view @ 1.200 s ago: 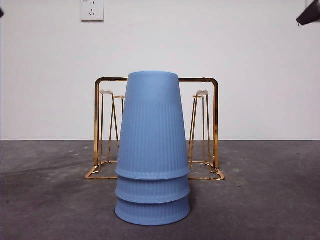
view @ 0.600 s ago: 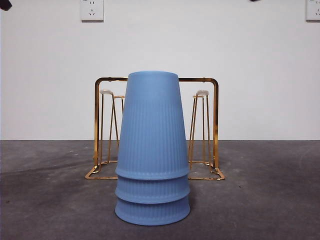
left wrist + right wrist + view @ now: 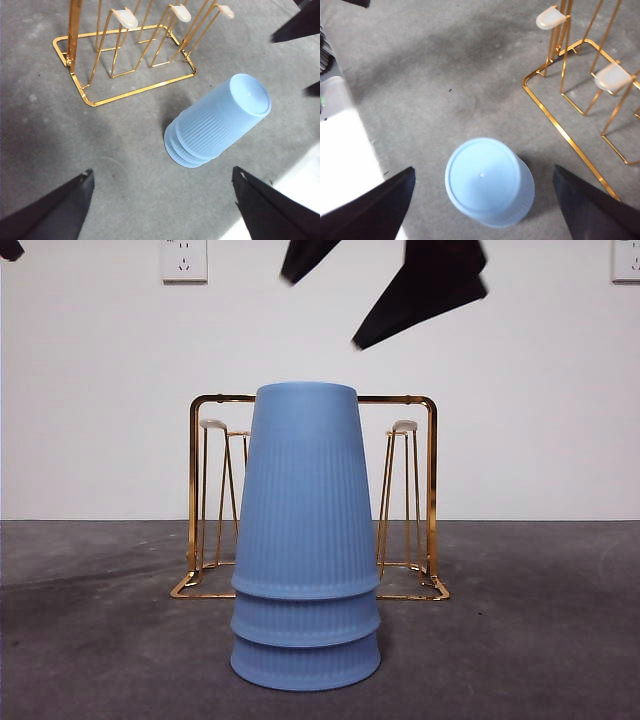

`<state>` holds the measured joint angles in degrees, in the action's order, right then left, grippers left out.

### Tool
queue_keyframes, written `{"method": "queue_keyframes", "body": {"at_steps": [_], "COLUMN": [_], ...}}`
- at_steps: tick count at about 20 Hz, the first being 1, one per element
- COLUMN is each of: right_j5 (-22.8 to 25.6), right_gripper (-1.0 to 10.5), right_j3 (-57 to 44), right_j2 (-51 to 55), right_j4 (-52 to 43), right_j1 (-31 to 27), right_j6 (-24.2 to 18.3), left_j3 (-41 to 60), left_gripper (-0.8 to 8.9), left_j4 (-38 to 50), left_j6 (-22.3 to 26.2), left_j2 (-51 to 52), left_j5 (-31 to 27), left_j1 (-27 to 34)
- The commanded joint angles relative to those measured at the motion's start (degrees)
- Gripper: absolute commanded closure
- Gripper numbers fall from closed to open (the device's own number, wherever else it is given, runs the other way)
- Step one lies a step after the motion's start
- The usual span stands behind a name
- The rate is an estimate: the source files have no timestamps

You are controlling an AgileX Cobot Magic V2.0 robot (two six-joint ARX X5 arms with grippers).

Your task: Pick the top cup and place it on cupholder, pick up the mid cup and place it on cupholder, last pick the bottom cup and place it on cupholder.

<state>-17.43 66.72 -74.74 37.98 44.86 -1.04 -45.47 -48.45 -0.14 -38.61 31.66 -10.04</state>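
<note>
While nested upside down, cup stack: three blue cups on the table, just in front of the cupholder.
Right gripper: above the stack, jaws spread wide, touching nothing.
Left gripper: jaws spread, empty.

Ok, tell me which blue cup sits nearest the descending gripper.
The top cup, uppermost of the three-cup stack; the right gripper hangs open directly above its flat base.
</note>
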Motion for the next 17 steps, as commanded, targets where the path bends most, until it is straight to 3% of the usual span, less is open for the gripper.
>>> {"method": "queue_keyframes", "body": {"at_steps": [1, 7, 17], "right_j5": [1.31, 3.21, 2.47], "right_gripper": [5.1, 5.0, 5.3], "right_j3": [1.22, 1.22, 1.22], "right_j2": [-2.51, -7.87, -11.3], "right_j4": [-1.49, -2.21, -2.25], "right_j1": [1.6, 2.27, 2.71], "right_j6": [0.44, 0.42, 0.42], "left_j3": [-0.94, -0.94, -0.94], "left_gripper": [3.77, 3.77, 3.77], "left_j4": [0.42, 0.42, 0.48], "left_j6": [-0.13, -0.13, -0.11], "left_j2": [-0.2, -0.2, -0.2], "left_j5": [0.33, 0.33, 0.33], "left_j1": [-0.17, -0.17, -0.15]}}
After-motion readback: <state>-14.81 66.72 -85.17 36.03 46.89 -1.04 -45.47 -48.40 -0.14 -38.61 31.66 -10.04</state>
